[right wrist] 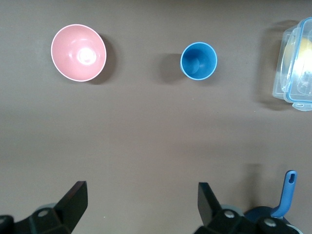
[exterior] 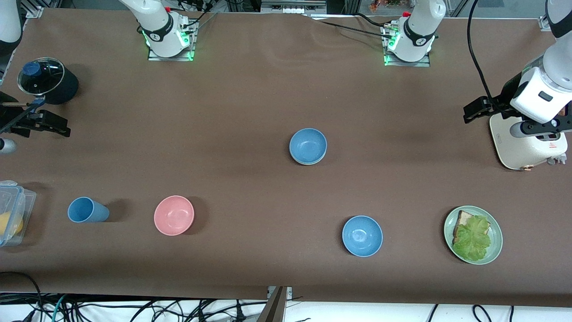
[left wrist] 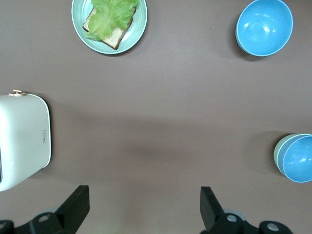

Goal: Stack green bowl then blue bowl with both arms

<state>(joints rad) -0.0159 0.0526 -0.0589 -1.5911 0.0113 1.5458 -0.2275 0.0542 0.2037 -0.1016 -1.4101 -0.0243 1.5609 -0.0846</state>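
The dull blue bowl (exterior: pixel 308 145) sits nested in the pale green bowl (left wrist: pixel 277 155) near the middle of the table; only the green bowl's rim shows round it. Both show at the edge of the left wrist view, the blue bowl (left wrist: pixel 300 159) inside. My left gripper (exterior: pixel 476 110) hangs open and empty at the left arm's end of the table, next to the toaster; in its own view the left gripper (left wrist: pixel 145 204) has bare table between its fingers. My right gripper (exterior: pixel 48 125) hangs open and empty at the right arm's end, by the pot, and in its own view the right gripper (right wrist: pixel 141 202) is likewise over bare table.
A brighter blue bowl (exterior: pixel 362 235) stands nearer the front camera than the stack. A green plate (exterior: pixel 497 237) holds bread and lettuce. A white toaster (exterior: pixel 523 145), a pink bowl (exterior: pixel 174 215), a blue cup (exterior: pixel 87 210), a clear lidded box (exterior: pixel 15 214) and a black pot (exterior: pixel 49 82) also stand around.
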